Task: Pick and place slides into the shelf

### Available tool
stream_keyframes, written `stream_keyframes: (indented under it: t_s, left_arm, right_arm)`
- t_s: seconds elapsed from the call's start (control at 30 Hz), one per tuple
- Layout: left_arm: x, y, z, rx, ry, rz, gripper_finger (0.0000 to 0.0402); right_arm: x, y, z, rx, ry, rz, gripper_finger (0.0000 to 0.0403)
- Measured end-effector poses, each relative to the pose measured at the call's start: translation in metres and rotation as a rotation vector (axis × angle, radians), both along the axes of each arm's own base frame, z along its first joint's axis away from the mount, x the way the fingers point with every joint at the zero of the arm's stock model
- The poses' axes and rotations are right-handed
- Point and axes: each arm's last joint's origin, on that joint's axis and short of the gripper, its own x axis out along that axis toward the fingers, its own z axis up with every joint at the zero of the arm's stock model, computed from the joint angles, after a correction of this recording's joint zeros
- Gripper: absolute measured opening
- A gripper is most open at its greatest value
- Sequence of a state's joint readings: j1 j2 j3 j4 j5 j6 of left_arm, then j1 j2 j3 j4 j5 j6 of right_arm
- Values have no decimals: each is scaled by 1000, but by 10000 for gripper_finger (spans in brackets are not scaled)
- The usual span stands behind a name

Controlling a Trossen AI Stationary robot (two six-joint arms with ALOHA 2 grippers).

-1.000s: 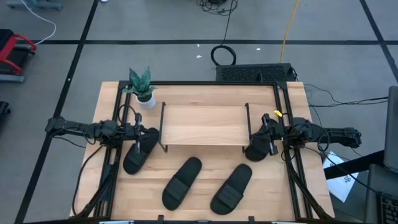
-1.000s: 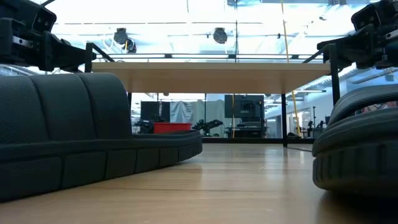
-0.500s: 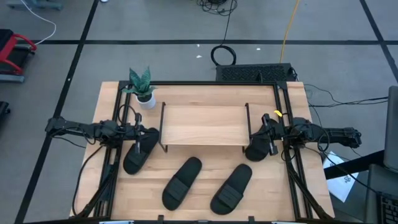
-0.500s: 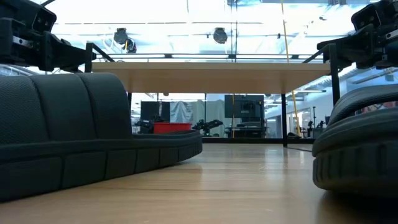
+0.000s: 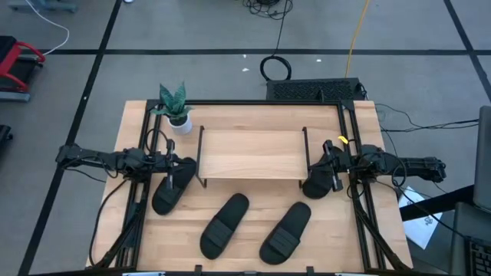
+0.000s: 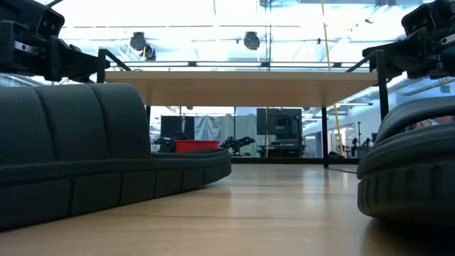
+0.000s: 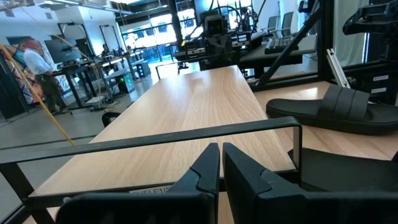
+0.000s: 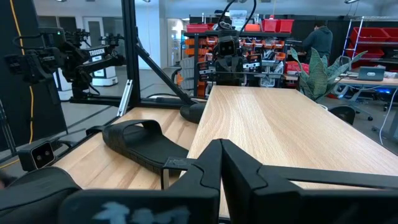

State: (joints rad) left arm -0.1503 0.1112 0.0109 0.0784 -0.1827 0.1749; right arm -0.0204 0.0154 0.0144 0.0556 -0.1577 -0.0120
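Several black slides lie sole down on the wooden table. One slide (image 5: 173, 186) lies at the left end of the shelf (image 5: 252, 153), below my left gripper (image 5: 190, 163). Another slide (image 5: 317, 182) lies at the shelf's right end, below my right gripper (image 5: 312, 162). Two more slides (image 5: 224, 224) (image 5: 285, 231) lie near the front edge. Both grippers are shut, hold nothing, and point level at the shelf's ends. In the wrist views the left fingers (image 7: 221, 165) and the right fingers (image 8: 221, 158) face the plank top. The shelf has nothing on top.
A small potted plant (image 5: 175, 107) stands at the far left corner. A black metal frame (image 5: 349, 115) runs along the table's sides and far edge. Bare wood lies between the shelf and the two front slides. In the low view two slides (image 6: 85, 156) (image 6: 412, 171) fill the foreground.
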Motion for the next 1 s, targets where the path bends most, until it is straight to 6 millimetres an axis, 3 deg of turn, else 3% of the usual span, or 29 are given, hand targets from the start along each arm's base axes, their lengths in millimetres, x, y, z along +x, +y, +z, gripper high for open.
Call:
stream_keyframes:
  t_s: [0.3, 0.57, 1.0]
  left_arm:
    - [0, 0, 0, 0, 0, 0, 26]
    - [0, 0, 0, 0, 0, 0, 26]
    - [0, 0, 0, 0, 0, 0, 26]
  right_arm:
    - [0, 0, 0, 0, 0, 0, 0]
    - [0, 0, 0, -169, -24, -7, 0]
    - [0, 0, 4, -166, -67, -10, 0]
